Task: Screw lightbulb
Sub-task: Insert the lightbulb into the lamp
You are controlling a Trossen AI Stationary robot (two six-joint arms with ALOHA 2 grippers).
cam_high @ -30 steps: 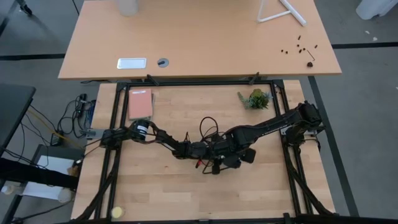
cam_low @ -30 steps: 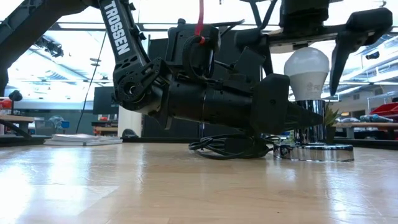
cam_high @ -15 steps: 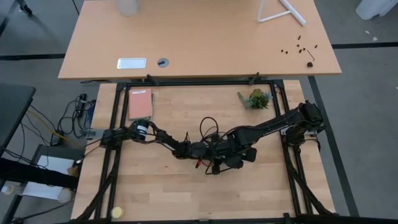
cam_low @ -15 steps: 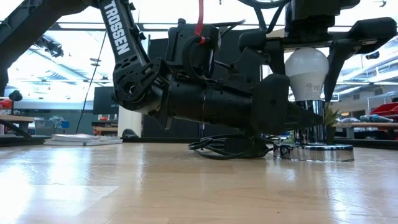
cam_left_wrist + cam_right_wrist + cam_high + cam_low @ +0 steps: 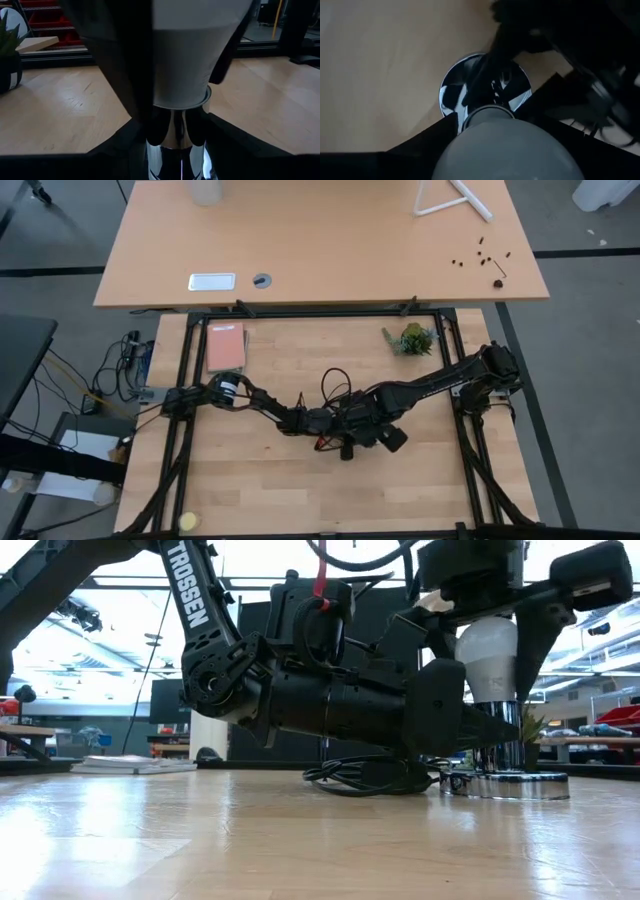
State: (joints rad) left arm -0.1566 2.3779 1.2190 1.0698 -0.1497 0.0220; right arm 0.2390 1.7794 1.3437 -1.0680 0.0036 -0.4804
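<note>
Lightbulb (image 5: 487, 658): white, pear-shaped, matte, standing upright with its narrow end down in a polished chrome socket stem (image 5: 176, 137). It sits near the middle of the work table (image 5: 250, 480), slightly toward the right arm's side. From the right wrist view the rounded dome (image 5: 507, 152) fills the foreground, directly over the round mirror-finish socket base (image 5: 451, 87).

Right gripper (image 5: 490, 615): descends from above and is clamped on the lightbulb, one dark finger on each flank of the globe. In the high view this gripper (image 5: 368, 432) covers the bulb entirely.

Left gripper (image 5: 470, 725): lies almost level, low over the table, its fingers closed around the chrome socket stem just beneath the bulb. The bulky black wrist of this arm (image 5: 320, 690) blocks much of the low view and hides part of the socket.

Surroundings, in descending size: a second light-wood table (image 5: 320, 240) beyond the work frame; a pink book (image 5: 225, 347) at the far left corner of the work table; a small potted plant (image 5: 411, 338) at the far right; a coiled black cord (image 5: 365, 777) on the table, touching the socket base (image 5: 515, 785); a yellow ball (image 5: 188, 521) at the near left edge.

Legible marking: "TROSSEN" in white capitals on the left arm's link (image 5: 190, 585). No other text can be read.
</note>
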